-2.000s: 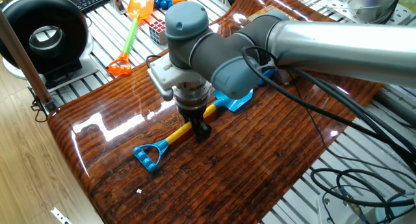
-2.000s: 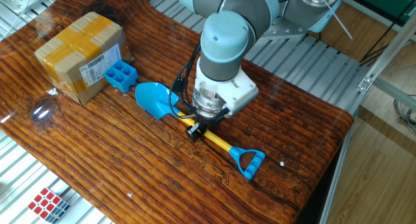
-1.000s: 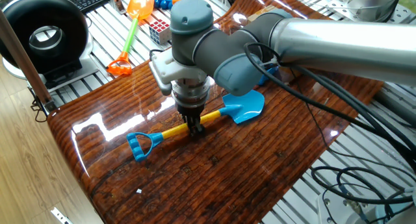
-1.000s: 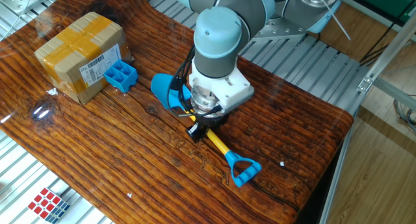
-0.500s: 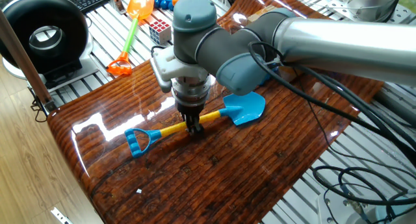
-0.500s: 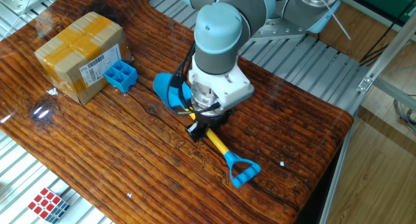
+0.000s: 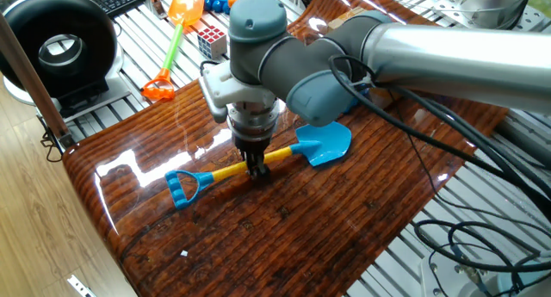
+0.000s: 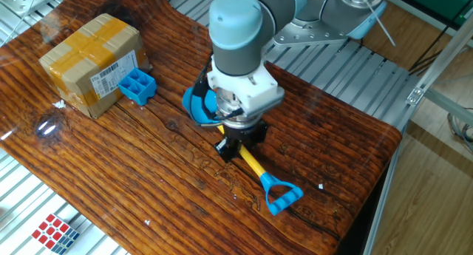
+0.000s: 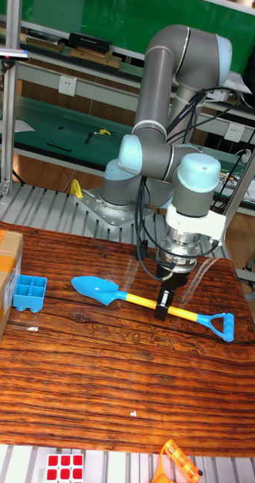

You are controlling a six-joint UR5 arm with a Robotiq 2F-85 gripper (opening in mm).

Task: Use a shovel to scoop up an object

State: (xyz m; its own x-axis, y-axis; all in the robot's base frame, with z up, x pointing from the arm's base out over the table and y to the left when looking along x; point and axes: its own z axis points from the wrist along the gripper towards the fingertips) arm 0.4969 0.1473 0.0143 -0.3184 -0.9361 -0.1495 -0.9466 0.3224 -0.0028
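The shovel has a bright blue blade (image 9: 96, 287), a yellow shaft (image 9: 139, 299) and a blue loop (image 9: 224, 327). It stretches across the wooden table. My gripper (image 9: 165, 308) points straight down and is shut on the shaft near its middle. The other fixed view shows this grip as well, with the gripper (image 8: 230, 148) on the shaft (image 8: 253, 165) and the blade (image 8: 196, 107) partly behind the wrist. The object, a small blue gridded block (image 8: 137, 85), rests against the cardboard box, a short gap from the blade tip. In one fixed view the gripper (image 7: 257, 170) holds the shovel (image 7: 325, 144), and the arm hides the object.
A brown cardboard box (image 8: 89, 59) sits at the table's end behind the block. On the metal rollers off the table lie an orange-bladed shovel (image 7: 176, 30) and a puzzle cube (image 7: 209, 40). A black round device (image 7: 60, 47) stands beyond the table corner.
Over two seconds my gripper turned on the shaft and swung the shovel round, carrying the blade away from the block. In the last half second only the wrist rotated slightly.
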